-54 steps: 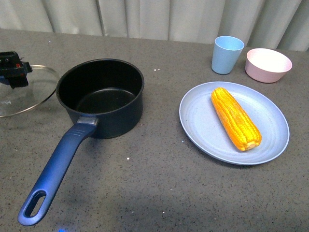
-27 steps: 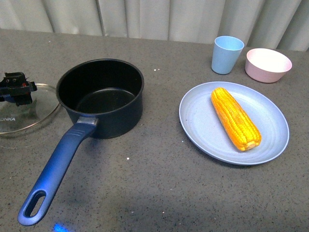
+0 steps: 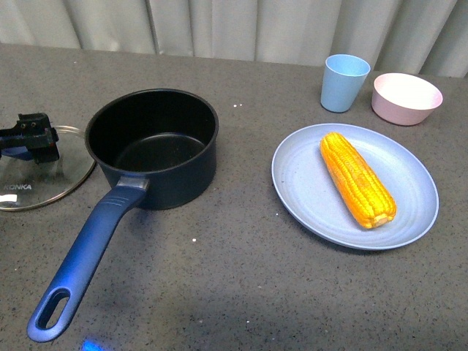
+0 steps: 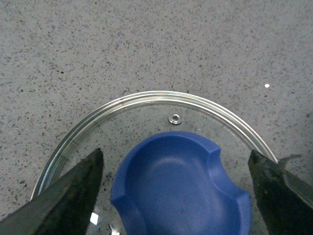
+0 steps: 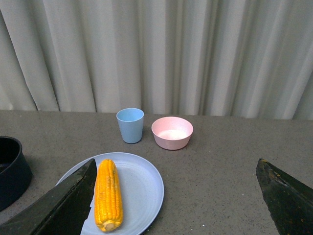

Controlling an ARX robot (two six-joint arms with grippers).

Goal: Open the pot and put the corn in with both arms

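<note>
The navy pot (image 3: 153,146) stands open on the table's left, its black inside bare and its long blue handle (image 3: 88,252) pointing at the front edge. Its glass lid (image 3: 33,186) lies left of it. My left gripper (image 3: 33,139) is over the lid. In the left wrist view this gripper (image 4: 176,156) is open, its fingers (image 4: 68,196) standing apart on either side of the lid's blue knob (image 4: 181,191). The corn (image 3: 357,179) lies on a blue plate (image 3: 307,194) at the right. My right gripper (image 5: 176,164) is open and empty, back from the corn (image 5: 107,193).
A light blue cup (image 3: 344,82) and a pink bowl (image 3: 406,98) stand behind the plate, near the pale curtain. Both also show in the right wrist view, the cup (image 5: 130,125) and the bowl (image 5: 172,132). The pot's wall (image 5: 10,171) shows at that view's edge.
The lid and my left gripper have come down, beside the pot. The lid now lies flat on the table. Pot, corn and plate have not moved.
</note>
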